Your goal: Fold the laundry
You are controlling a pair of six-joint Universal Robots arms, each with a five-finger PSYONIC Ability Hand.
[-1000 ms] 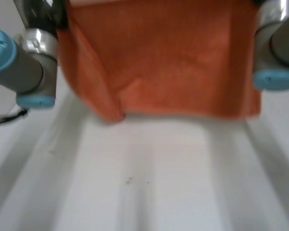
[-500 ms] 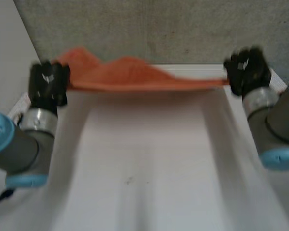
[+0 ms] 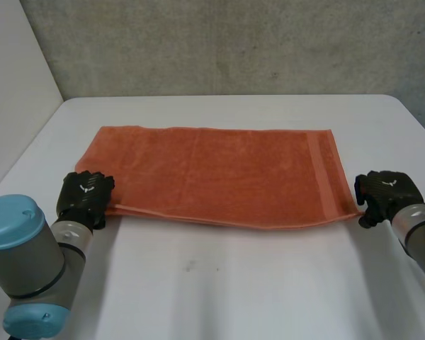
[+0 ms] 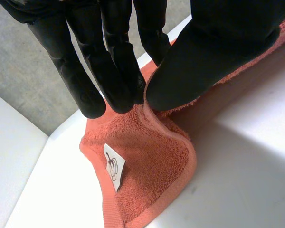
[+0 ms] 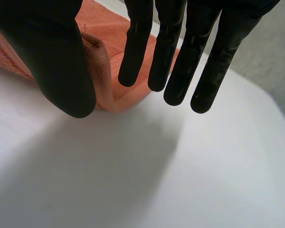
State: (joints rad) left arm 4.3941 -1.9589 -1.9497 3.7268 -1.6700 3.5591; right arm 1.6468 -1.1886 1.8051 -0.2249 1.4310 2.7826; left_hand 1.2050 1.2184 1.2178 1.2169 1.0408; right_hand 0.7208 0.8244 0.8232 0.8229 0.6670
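Across the middle of the head view, an orange towel (image 3: 212, 177) lay folded double on the white tabletop (image 3: 219, 290), its long sides running left to right and its two layers meeting along the near edge. At the towel's lower left corner, the left hand (image 3: 85, 197) pinched the hem between its thumb (image 4: 204, 61) and straight fingers (image 4: 118, 71), just beside a small white label (image 4: 114, 166). At the lower right corner, the right hand (image 3: 386, 191) stood open, its fingers straight and spread, with the corner raised in a small ridge beside its thumb but not clamped. Judged risks: if the left hand drew back before letting go, the upper layer would probably slide off the lower and spoil the matched edges; the terry pile might catch on either thumb and drag a corner; the raised right corner might flop open.
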